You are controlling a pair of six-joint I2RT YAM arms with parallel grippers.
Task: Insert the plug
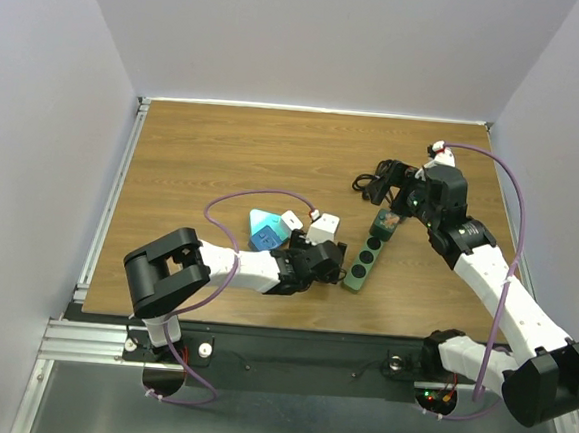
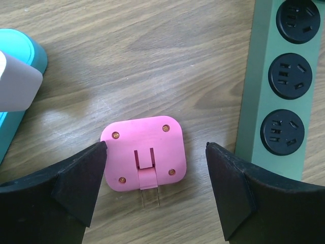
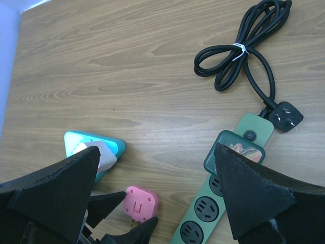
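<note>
**Left gripper astride the pink plug, before the grasp**

The left gripper (image 2: 156, 147) stands with its jaws apart, one finger on either side of the pink plug (image 2: 143, 152) and neither touching it; nothing is held. The plug lies flat on the table (image 1: 214, 150), screw-studded face up, with its two prongs projecting from the edge nearest the wrist camera and lying along the wood rather than pointing down. Just beside it on one side runs the green power strip (image 2: 277, 86), three of its round sockets showing in the left wrist view and vacant. On the other side are a teal triangular block (image 2: 20, 56) and a white adapter (image 2: 15, 84) resting against it. Farther out, the right gripper (image 3: 156, 151) hovers wide open above the strip's switch end, gripping nothing; the strip's black cable (image 3: 238, 46) lies coiled beyond.

Likely faults from this position:

- The plug's corners are rounded and its body is thin, so an off-centre close could twist it or skid it across the wood.
- The finger on the strip's side stands near the strip and could nudge it during the close.
- The prongs point sideways (the sockets face up), so a lift without reorientation would meet the socket face flat.
- The strip rests loose and unheld, and insertion pressure might shift it.
</note>
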